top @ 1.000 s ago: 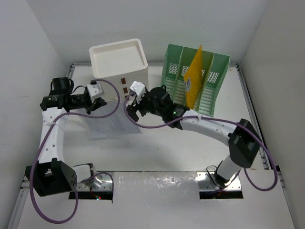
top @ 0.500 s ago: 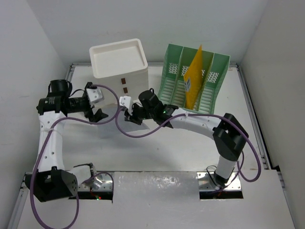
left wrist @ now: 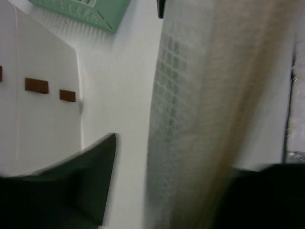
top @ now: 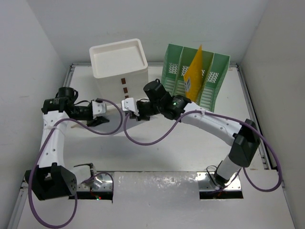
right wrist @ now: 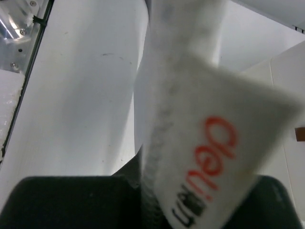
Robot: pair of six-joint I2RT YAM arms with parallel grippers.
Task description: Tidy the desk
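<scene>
A white, see-through mesh pouch (right wrist: pixel 205 119) with a red "deli" label stands pinched on edge in my right gripper (right wrist: pixel 200 191), which is shut on it. In the top view that gripper (top: pixel 135 110) hangs over the desk (top: pixel 181 152) just in front of the drawer box. The same pouch (left wrist: pixel 190 119) runs up between the fingers of my left gripper (left wrist: pixel 174 157). The left finger (left wrist: pixel 90 176) stands clear of the pouch, with bare desk showing in the gap. From above, the left gripper (top: pixel 97 120) sits left of the right one.
A white three-drawer box (top: pixel 119 62) stands at the back left. Right of it is a green slotted file rack (top: pixel 209 81) with a yellow folder (top: pixel 194 76) in one slot. Purple cables loop over the middle. Silver rails edge the desk.
The right gripper came toward the front, shut on the pouch that lay flat and raised it on edge. The left gripper opened, dropped lower and now narrows around the pouch.
</scene>
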